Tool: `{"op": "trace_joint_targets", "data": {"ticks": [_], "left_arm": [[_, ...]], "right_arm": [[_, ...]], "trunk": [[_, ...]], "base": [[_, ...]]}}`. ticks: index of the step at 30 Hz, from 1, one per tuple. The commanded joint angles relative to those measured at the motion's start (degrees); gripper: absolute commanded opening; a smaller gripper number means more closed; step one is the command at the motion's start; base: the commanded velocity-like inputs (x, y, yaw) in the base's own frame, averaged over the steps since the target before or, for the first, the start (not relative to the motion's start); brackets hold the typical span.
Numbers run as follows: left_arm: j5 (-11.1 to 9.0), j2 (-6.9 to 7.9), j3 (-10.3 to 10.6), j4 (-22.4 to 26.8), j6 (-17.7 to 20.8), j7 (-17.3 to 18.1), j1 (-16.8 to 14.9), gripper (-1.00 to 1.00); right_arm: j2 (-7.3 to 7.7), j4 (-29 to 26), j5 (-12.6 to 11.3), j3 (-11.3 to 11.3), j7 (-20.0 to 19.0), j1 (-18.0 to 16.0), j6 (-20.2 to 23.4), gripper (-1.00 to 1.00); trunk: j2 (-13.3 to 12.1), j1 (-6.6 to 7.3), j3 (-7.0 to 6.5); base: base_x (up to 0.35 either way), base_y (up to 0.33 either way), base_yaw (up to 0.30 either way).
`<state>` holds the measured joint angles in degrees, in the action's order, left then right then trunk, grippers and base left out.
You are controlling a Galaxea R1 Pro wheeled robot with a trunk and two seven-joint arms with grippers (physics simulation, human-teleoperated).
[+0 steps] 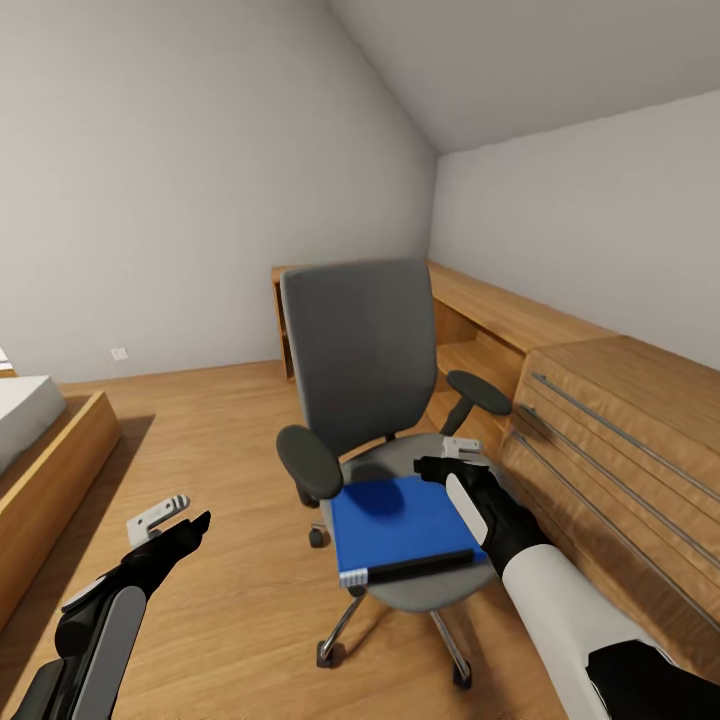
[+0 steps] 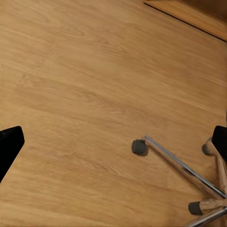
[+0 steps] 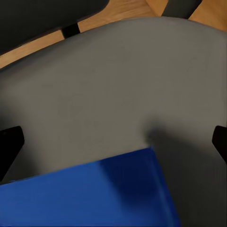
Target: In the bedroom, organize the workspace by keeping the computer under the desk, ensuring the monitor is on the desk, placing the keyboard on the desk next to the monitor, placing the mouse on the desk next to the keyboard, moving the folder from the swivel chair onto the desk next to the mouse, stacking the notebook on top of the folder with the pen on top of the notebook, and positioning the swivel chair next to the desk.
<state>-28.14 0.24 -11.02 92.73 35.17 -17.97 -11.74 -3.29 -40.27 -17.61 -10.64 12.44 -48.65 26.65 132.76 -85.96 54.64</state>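
Folder (image 1: 400,528), one and blue, lies on the one swivel chair (image 1: 365,370). Right gripper (image 1: 452,462) hovers over its far right corner, jaws open. Left gripper (image 1: 170,522) hangs above the floor (image 1: 230,600), jaws open too.

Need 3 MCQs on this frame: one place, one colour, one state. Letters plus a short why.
1. Where does the folder lie?
A. on the chair seat
B. on the floor
C. on the wooden drawers

2. What colour is the folder's cover?
A. red
B. blue
C. green

3. How is the right tool?
A. shut on the folder
B. open above the seat, holding nothing
C. shut on an armrest

Key: 1 A, it lies flat on the grey seat. 2 B, bright blue cover. 3 B, the right wrist view shows fingertips wide apart over the seat.
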Motion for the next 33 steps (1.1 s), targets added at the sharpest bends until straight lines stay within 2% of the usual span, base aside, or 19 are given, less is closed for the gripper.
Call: {"op": "trace_joint_targets", "data": {"ticks": [1,3,11,15,23,28,33], "left_arm": [[-0.6,0.0,0.0,0.1,0.2,-0.5,0.0,1.0],[-0.6,0.01,0.0,0.0,0.2,-0.5,0.0,1.0],[-0.7,-0.03,-1.3,0.1,0.3,-0.5,0.0,1.0],[-0.7,-0.05,-1.5,0.1,0.3,-0.5,0.0,1.0],[-0.6,-0.1,-1.7,-0.1,0.4,-0.4,0.0,1.0],[-0.6,-0.07,-1.7,-0.3,0.4,-0.3,0.0,1.0],[-0.6,-0.07,-1.7,-0.3,0.4,-0.3,0.0,1.0]], "right_arm": [[0.04,-0.1,-0.6,-0.2,0.6,0.0,0.2,1.0],[0.04,-0.1,-0.6,-0.3,1.4,0.0,0.2,1.0],[0.04,-0.1,-0.6,-0.3,2.5,0.0,0.2,1.0],[0.04,-0.1,-0.6,-0.3,2.6,0.0,0.2,1.0],[0.04,-0.2,-0.6,-0.3,2.6,0.0,0.1,1.0],[0.04,-0.2,-0.6,-0.3,2.6,0.0,0.1,1.0],[0.04,-0.1,-0.6,-0.3,2.8,0.0,0.1,1.0]], "trunk": [[0.4,-0.21,0.24],[1.2,-0.65,0.6],[1.2,-0.65,0.6],[2.8,-1.53,1.32],[2.8,-1.53,1.32],[2.8,-1.53,1.32],[2.8,-1.53,1.32]], "base": [[0.0,0.0,0.0],[0.0,0.0,0.0],[0.0,0.0,0.0],[0.0,0.0,0.0],[0.0,0.0,0.0],[-0.2,0.0,0.0],[-0.017,0.0,0.0]]}}
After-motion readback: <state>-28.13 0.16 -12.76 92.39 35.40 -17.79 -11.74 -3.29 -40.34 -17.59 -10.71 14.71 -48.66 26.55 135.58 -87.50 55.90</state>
